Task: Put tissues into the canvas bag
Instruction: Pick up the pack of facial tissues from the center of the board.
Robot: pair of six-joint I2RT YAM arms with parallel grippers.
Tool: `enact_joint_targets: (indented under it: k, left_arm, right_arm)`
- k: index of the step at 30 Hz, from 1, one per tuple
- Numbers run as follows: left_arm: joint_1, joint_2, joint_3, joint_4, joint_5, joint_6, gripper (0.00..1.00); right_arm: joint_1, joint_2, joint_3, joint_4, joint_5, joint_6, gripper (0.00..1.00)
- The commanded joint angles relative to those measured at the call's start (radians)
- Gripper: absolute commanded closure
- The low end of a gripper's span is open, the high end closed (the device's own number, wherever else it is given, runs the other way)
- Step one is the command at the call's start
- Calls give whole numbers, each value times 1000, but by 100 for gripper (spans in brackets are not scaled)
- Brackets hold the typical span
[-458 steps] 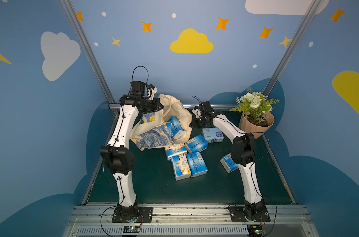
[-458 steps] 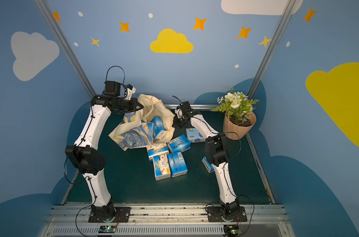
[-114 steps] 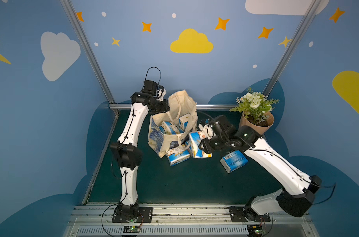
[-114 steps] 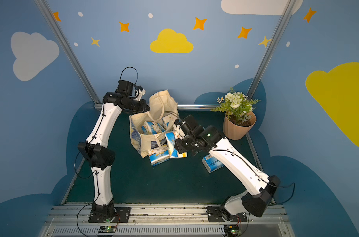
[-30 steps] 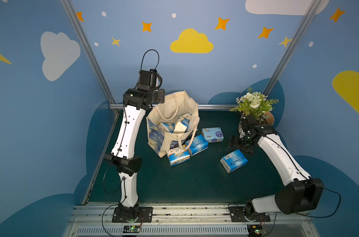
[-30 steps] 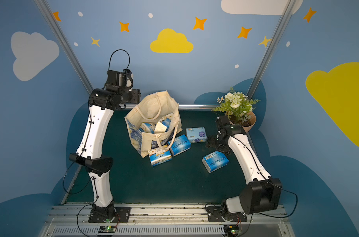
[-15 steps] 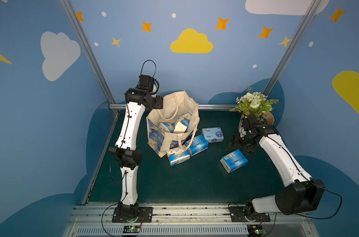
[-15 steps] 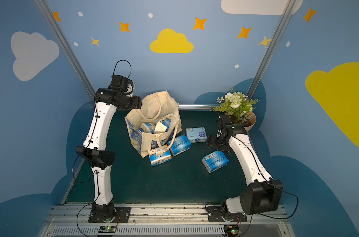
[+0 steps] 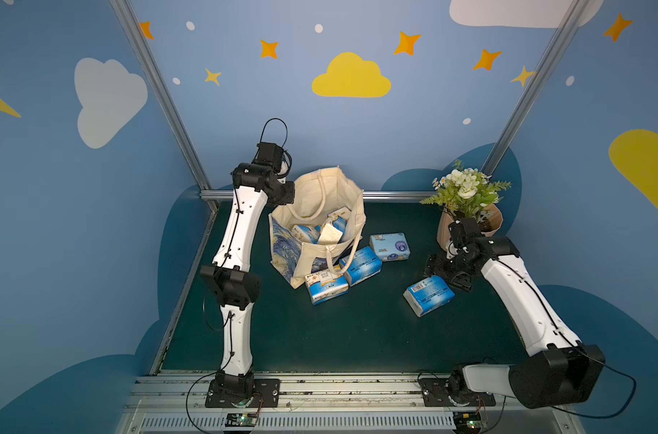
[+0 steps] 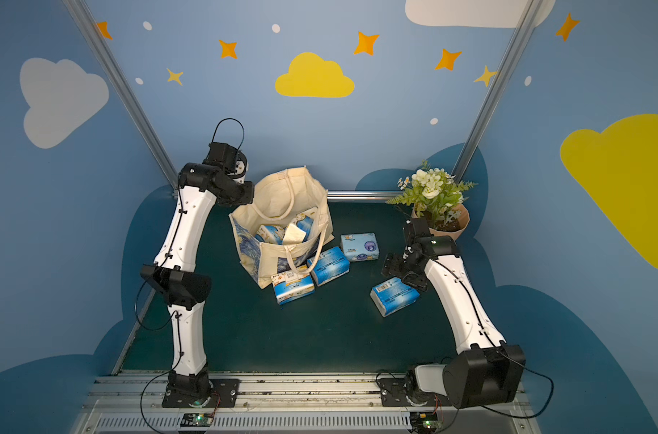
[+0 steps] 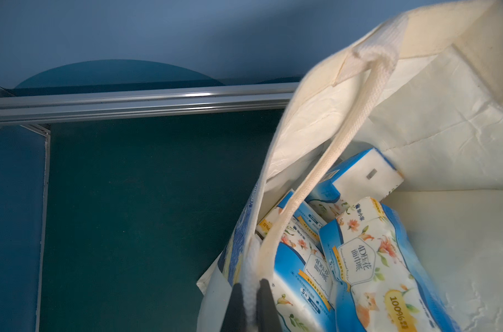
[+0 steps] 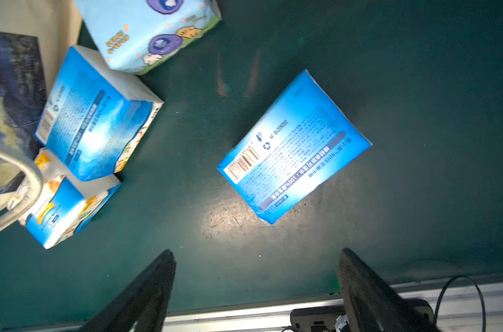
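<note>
The canvas bag stands open at the back of the table in both top views, with several tissues inside. My left gripper is shut on the bag's left rim where a handle is sewn on. Three packs lie beside the bag: two blue ones and a paler one with a purple mark. A further blue pack lies apart to the right. My right gripper hangs open just right of that pack, holding nothing.
A beige flowerpot with white flowers stands at the back right, close behind my right wrist. A metal rail runs along the table's back edge, and blue walls close in on three sides.
My left gripper has come down onto the bag's left rim and shut on it. The right arm has shifted slightly toward the lone blue pack, jaws still open.
</note>
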Motion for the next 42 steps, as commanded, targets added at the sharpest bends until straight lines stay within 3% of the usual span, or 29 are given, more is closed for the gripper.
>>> enact_joint_targets:
  k: [1, 5, 10, 22, 30, 39, 42]
  left_arm:
    - [3, -13, 2, -28, -21, 13, 96]
    - [2, -19, -4, -30, -13, 15, 95]
    - [2, -10, -7, -21, 15, 17, 95]
    - [0, -1, -7, -5, 38, 33, 96]
    - [5, 2, -7, -7, 29, 44, 95]
    - [6, 1, -6, -5, 14, 43, 95]
    - [6, 1, -3, -4, 17, 38, 95]
  right_arm:
    - [-13, -40, -63, -116, 4, 76, 11]
    - [-35, -115, -196, -123, -72, 133, 10]
    - [-141, -152, -336, 42, -200, 201, 10]
    - [-189, 148, -294, 291, -152, 196, 9]
    - [-170, 301, -144, 422, -170, 27, 8]
    - [-161, 449, -26, 407, -392, -167, 9]
    - [-132, 470, 21, 360, -387, -236, 8]
